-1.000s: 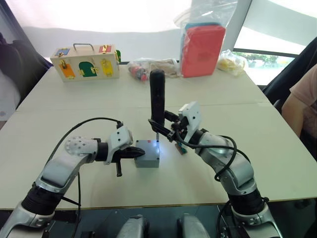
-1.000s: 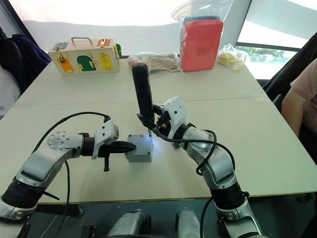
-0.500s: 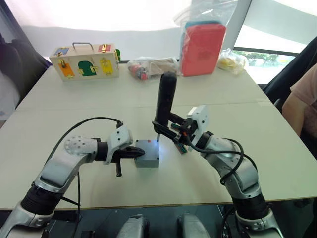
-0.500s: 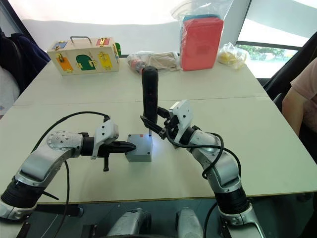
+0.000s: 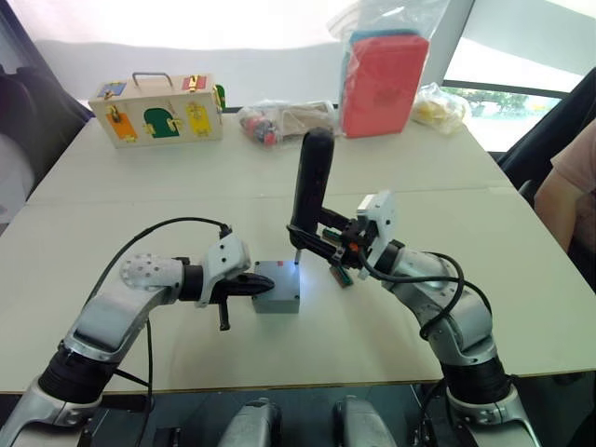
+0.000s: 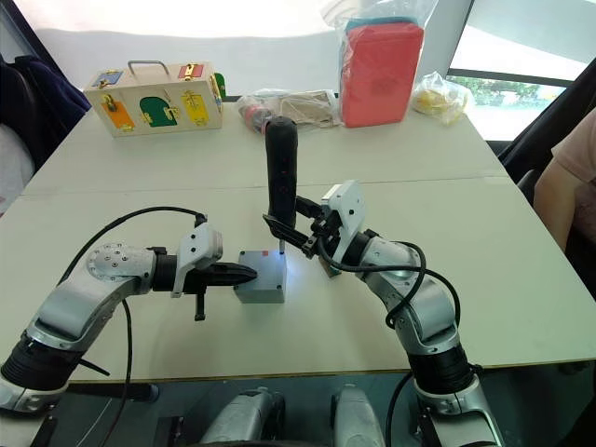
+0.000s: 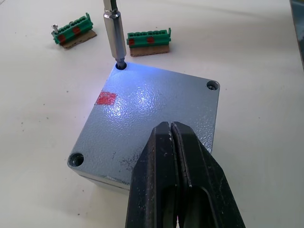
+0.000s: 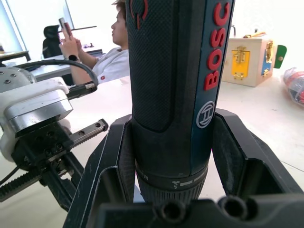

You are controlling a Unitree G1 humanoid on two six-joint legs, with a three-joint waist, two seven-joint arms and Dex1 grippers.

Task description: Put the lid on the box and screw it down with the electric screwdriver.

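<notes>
The grey lid (image 7: 152, 114) with a small red mark lies on the box (image 5: 277, 287) at the table's middle. My right gripper (image 5: 318, 238) is shut on the black electric screwdriver (image 5: 310, 186), which stands nearly upright. Its metal bit (image 7: 114, 33) sits in the lid's far corner screw hole, lit by the tool's light. In the right wrist view the black fingers (image 8: 114, 161) clamp the screwdriver (image 8: 175, 95) from both sides. My left gripper (image 7: 171, 127) is shut with nothing in it, its tips at the lid's near-left edge.
Two green terminal blocks (image 7: 148, 42) lie just to the right of the box. At the table's back stand a wooden case with coloured doors (image 5: 158, 107), clear bags (image 5: 284, 123) and a red pouch in plastic (image 5: 382, 79). A person (image 5: 573, 186) sits at the right.
The screwdriver's top has swung to the right while its bit stays at the lid's corner, and my right wrist has shifted right with it. The left arm has not moved.
</notes>
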